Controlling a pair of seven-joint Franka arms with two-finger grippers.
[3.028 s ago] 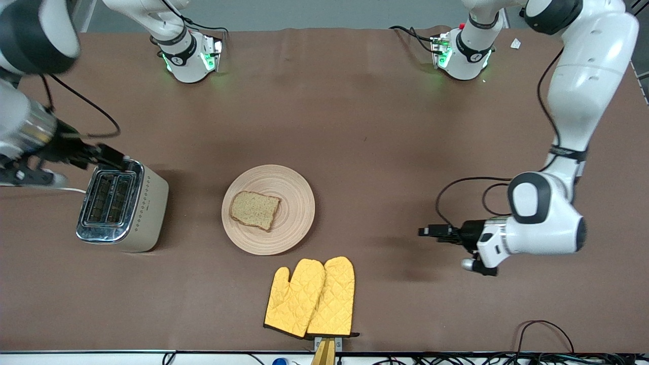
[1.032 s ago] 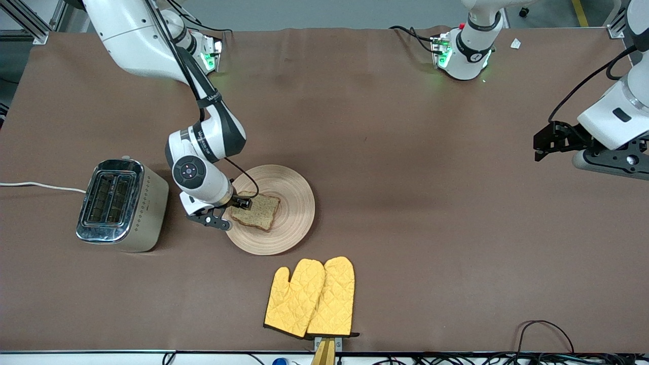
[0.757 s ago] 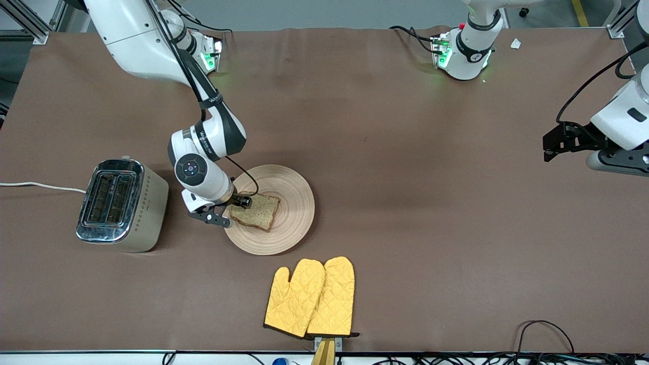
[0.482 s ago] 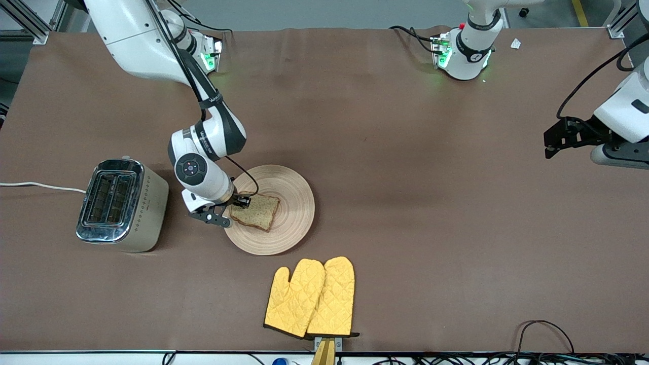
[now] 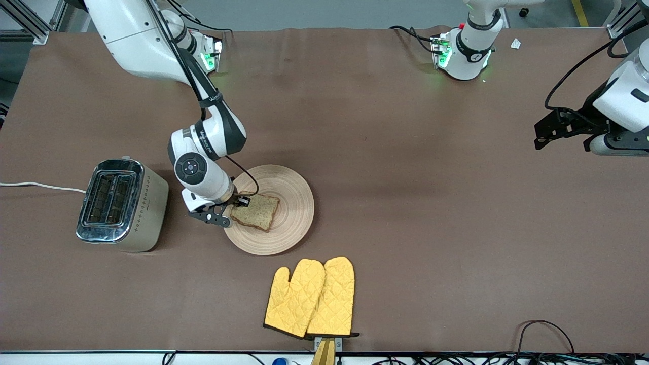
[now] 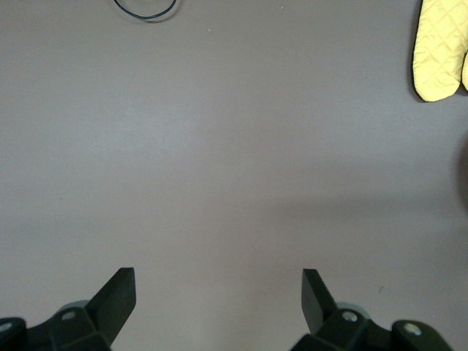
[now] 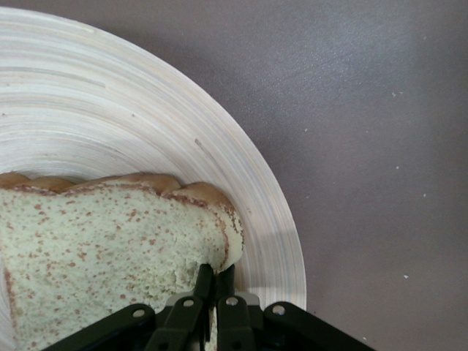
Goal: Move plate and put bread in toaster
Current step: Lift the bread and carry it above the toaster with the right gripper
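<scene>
The speckled brown bread (image 5: 257,211) lies on the round tan plate (image 5: 294,213) in the middle of the table. My right gripper (image 5: 238,203) is shut on the bread's edge at the side toward the toaster; in the right wrist view the fingers (image 7: 207,281) pinch the crust of the bread (image 7: 95,241) over the plate (image 7: 146,110). The cream and chrome toaster (image 5: 121,204) stands toward the right arm's end, both slots facing up. My left gripper (image 5: 541,133) is open and empty, held up over the left arm's end of the table; its fingertips (image 6: 121,289) show only bare table between them.
A pair of yellow oven mitts (image 5: 312,298) lies nearer to the front camera than the plate, also in the left wrist view (image 6: 439,47). The toaster's white cord (image 5: 40,186) runs off the right arm's end. Cables (image 5: 545,329) lie along the front edge.
The right arm came from the toaster to the plate and its gripper has closed on the bread's edge; the bread has not visibly moved. The left arm has risen and drawn away toward its end.
</scene>
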